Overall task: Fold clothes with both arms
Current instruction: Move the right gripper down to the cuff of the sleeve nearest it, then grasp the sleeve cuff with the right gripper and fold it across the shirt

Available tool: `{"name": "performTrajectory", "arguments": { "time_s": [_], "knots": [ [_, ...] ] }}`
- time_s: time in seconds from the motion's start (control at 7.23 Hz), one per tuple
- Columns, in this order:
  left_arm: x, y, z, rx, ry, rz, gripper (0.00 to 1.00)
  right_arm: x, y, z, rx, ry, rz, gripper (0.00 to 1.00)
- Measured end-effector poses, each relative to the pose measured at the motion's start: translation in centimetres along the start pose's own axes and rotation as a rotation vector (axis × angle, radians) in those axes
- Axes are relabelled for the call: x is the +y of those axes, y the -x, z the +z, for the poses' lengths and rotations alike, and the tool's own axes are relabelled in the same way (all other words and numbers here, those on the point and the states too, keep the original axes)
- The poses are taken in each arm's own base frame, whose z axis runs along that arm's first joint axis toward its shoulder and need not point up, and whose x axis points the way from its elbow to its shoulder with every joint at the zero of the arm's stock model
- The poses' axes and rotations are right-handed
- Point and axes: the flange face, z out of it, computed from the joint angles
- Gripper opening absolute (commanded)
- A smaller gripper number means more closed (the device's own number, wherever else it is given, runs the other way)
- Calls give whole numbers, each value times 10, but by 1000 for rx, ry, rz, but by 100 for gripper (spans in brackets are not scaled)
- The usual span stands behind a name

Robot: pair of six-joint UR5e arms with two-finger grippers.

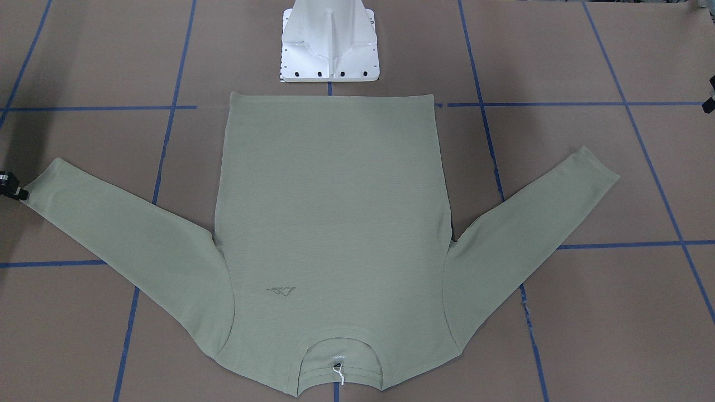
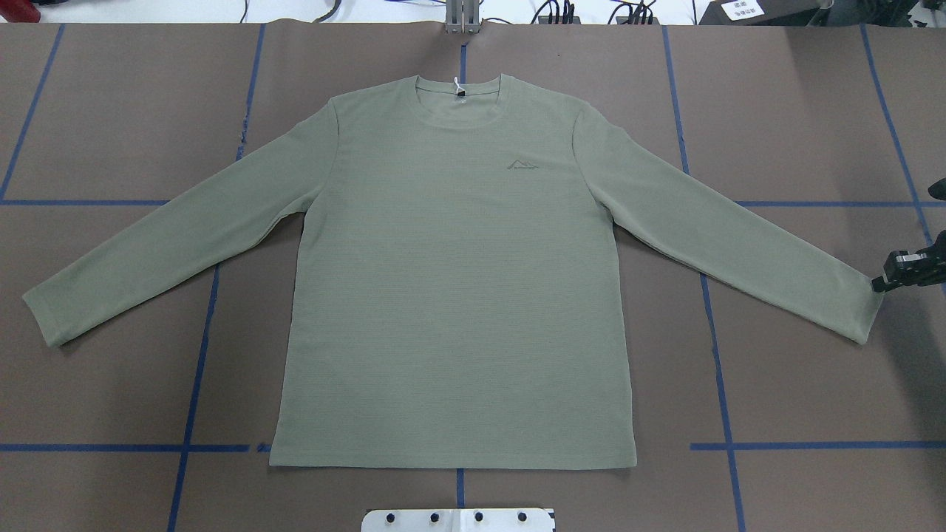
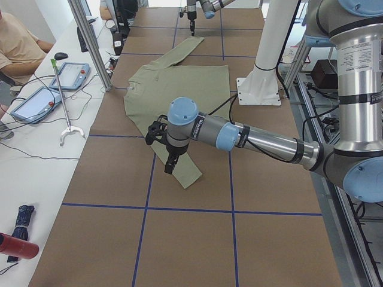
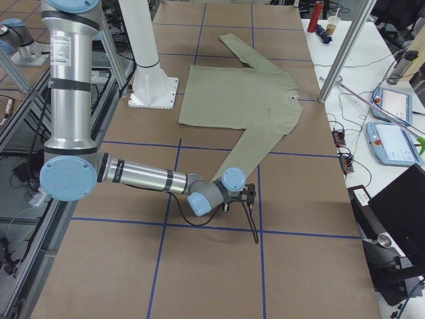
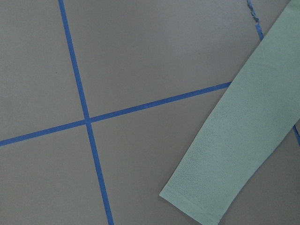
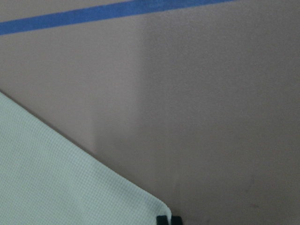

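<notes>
- Plainly, the shirt [image 2: 451, 295] lies flat and face up in the middle of the overhead frame. Its collar [image 2: 460, 100] sits at the top, its hem at the bottom, and nothing is folded yet.
- Both sleeves slope down and outward from the shoulders. The right sleeve [image 2: 739, 236] has its long axis running from upper centre to the right edge of the frame, and it ends in the right cuff [image 2: 865, 310].
- The right gripper [image 2: 879, 283] sits at the upper corner of that cuff, with the whole garment lying to its left in that view.
- In the right wrist view its fingertips [image 6: 162, 219] are drawn together at the bottom edge, just beside the rounded cuff corner. Whether they nip any cloth I cannot tell.
- The left sleeve [image 2: 162, 251] mirrors it toward the left edge. The left gripper [image 3: 170, 169] hangs higher, and its wrist camera shows the left cuff [image 5: 197, 206] small in the lower right. Its fingers are parted.
- The right arm looks nearer to a grasp. The left likely needs to descend toward its cuff first.
- Around the shirt are the brown table [image 2: 111, 111], crossed by blue tape lines [image 2: 74, 448], and the white pedestal [image 1: 329, 44].
</notes>
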Motion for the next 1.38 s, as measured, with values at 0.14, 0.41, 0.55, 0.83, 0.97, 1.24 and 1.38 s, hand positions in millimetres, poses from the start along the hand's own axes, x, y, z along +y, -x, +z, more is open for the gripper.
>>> {"name": "performTrajectory", "arguments": {
  "time_s": [0.14,0.41,0.55,0.83,0.97,1.24,1.38],
  "knots": [
    [0,0,0,1,0,0,100,1,4,-2,-9,1,-6,0],
    [0,-2,-1,2,-2,2,100,6,31,-21,-50,-11,-39,0],
    [-1,-4,-3,3,-6,6,100,6,68,-40,-91,-28,-30,0],
    [-2,-8,-6,15,-14,16,100,-11,188,-72,-197,-51,91,0],
    [-3,-12,-9,23,-20,25,100,-27,265,-80,-253,-49,156,0],
    [-4,-16,-11,28,-26,33,100,-58,445,-93,-285,-74,276,0],
    [-3,-15,-11,29,-25,33,100,-59,536,-91,-262,-114,320,0]
  ]
}}
